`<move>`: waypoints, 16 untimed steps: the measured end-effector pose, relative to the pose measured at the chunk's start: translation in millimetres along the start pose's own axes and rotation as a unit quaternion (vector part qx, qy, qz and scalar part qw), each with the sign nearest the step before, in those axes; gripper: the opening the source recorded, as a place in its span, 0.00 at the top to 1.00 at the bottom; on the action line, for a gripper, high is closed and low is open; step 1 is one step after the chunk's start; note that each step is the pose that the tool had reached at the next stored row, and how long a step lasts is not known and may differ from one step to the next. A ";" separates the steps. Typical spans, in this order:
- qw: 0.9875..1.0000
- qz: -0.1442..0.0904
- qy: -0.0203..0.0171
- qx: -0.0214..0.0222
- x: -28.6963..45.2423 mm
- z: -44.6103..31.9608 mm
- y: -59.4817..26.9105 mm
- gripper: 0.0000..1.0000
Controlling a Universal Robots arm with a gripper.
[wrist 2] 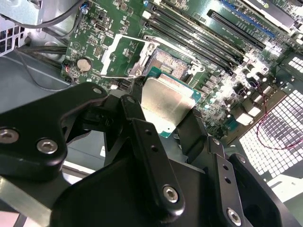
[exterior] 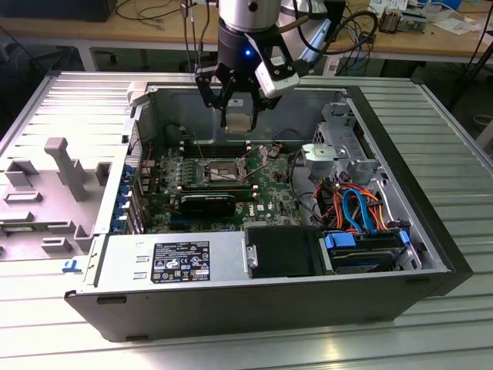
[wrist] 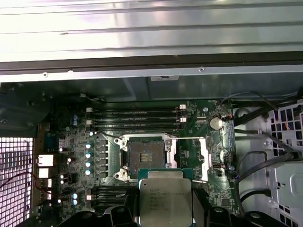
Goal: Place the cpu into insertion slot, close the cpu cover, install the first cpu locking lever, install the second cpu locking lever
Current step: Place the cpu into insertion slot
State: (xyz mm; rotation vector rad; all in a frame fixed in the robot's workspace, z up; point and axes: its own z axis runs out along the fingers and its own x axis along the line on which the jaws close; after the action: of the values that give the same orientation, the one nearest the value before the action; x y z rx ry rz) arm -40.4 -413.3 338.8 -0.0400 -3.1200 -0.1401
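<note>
Jaws are clamped on the cpu (wrist: 164, 201), 1 finger on each of 2 opposite edges, metal top facing the wrist cameras. The chip is in the air, not seated. The insertion slot (wrist: 147, 156) sits below the jaws and just ahead of them, apart from the chip, with its dark contact field bare.

View differences:
- Exterior view: the arm (exterior: 246, 31) hangs over the open computer case (exterior: 431, 254). The chip is plainly visible between the jaws, and the slot is straight under them.
- First wrist view: I look down past the chip onto the slot's silver rim.
- Second wrist view: I get the cpu cover (wrist 2: 109, 56) swung open beside the slot, clear of the jaws, with green board showing through its window.

Counts: 1 cpu, 1 slot, 1 cover, and 1 coin cell (wrist 2: 84, 64) just past the cover from the jaws.

Containers: the case lies on its side on the ribbed tabletop (exterior: 231, 347). Inside, below the jaws, is the motherboard (exterior: 266, 196). Further out from them are the power supply (exterior: 181, 262), a black fan shroud (exterior: 281, 250), and a bundle of orange and blue cables (exterior: 354, 204).
</note>
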 end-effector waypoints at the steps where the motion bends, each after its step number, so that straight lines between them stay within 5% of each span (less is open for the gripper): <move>1: 1.000 0.000 0.000 0.000 0.0 0.1 -0.5 0.46; 16: 1.000 0.000 0.000 0.000 0.0 1.8 -6.2 0.46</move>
State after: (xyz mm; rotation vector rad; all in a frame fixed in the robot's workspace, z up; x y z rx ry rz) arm -40.5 -419.3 336.4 -0.0400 -3.1200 -0.1402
